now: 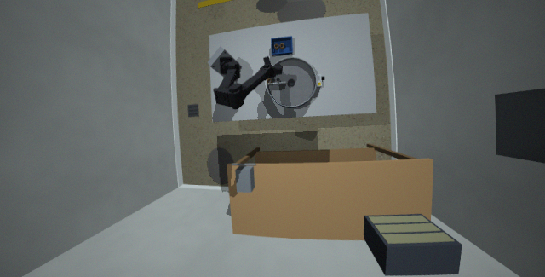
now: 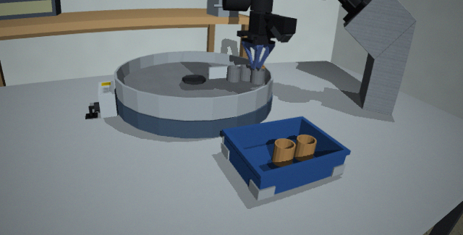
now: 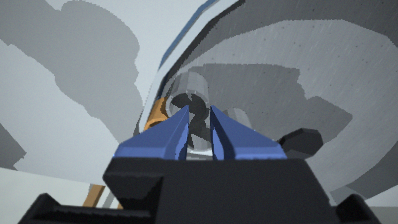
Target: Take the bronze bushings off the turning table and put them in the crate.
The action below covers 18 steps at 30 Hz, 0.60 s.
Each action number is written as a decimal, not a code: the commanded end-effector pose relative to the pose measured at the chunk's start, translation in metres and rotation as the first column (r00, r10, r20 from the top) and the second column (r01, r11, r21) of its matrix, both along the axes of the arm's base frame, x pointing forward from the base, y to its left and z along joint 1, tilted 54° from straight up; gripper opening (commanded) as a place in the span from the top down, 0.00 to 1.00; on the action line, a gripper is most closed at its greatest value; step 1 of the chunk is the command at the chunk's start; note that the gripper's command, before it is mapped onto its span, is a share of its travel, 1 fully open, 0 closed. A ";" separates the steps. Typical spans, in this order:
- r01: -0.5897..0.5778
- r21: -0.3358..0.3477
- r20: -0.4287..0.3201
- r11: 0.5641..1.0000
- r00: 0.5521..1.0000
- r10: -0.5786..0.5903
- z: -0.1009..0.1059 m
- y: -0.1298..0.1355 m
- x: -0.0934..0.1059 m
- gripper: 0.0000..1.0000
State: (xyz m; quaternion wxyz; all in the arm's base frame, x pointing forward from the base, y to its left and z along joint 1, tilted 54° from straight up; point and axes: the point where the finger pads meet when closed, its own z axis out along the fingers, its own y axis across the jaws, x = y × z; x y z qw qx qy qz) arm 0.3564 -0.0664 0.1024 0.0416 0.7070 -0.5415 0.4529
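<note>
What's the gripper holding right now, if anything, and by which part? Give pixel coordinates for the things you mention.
Nothing held. The gripper [image 1: 276,71] [image 2: 256,68] [image 3: 199,111] has its fingertips slightly apart with no bushing gripped between them, close over the steel bushings [image 2: 257,77] [image 3: 190,84].
</note>
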 end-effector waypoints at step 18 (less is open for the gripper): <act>-0.018 -0.004 -0.001 1.000 1.000 0.018 0.004 0.005 0.004 0.81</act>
